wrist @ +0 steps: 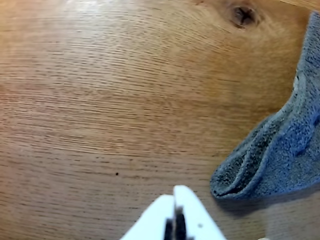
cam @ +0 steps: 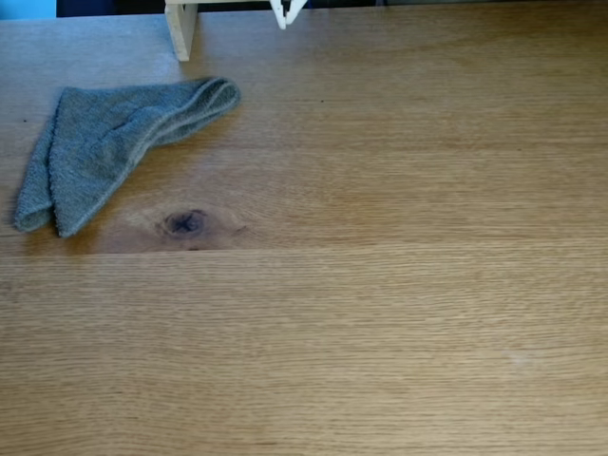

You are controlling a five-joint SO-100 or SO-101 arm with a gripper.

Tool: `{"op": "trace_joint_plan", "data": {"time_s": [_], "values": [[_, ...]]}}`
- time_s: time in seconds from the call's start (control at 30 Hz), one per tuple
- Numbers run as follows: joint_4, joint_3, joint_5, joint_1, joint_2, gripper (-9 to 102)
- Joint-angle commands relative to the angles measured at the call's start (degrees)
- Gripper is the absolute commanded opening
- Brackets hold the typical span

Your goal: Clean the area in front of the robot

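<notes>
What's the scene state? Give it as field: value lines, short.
surface: oak tabletop, bare wood across most of the fixed view
cloth: grey towelling cloth, folded, lying flat at the upper left in the fixed view
knot: dark knot just below the cloth
gripper: gripper above the wood, fingertips together, holding nothing
contact: gripper apart from cloth

Fixed view: we look down at an angle across the table (cam: 380,313), with the pincer (cam: 287,13) at the top edge. Wrist view: we look closely down past the pincer (wrist: 174,197) at bottom centre. Both share the grey cloth (cam: 114,142) (wrist: 280,150) and dark knot (cam: 185,222) (wrist: 243,14).
</notes>
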Motion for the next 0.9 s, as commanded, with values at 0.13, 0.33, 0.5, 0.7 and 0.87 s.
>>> {"op": "trace_joint_plan", "data": {"time_s": [0.13, 0.33, 0.5, 0.7, 0.87], "values": [[-4.13, 12.22, -4.75, -1.58, 0.44, 0], [-4.22, 12.92, -3.25, -6.59, 0.53, 0], [-4.04, 12.74, -1.14, -5.80, 0.53, 0], [-4.04, 12.74, -1.49, -2.46, 0.53, 0], [-4.04, 12.74, -1.49, -2.46, 0.53, 0]]}}
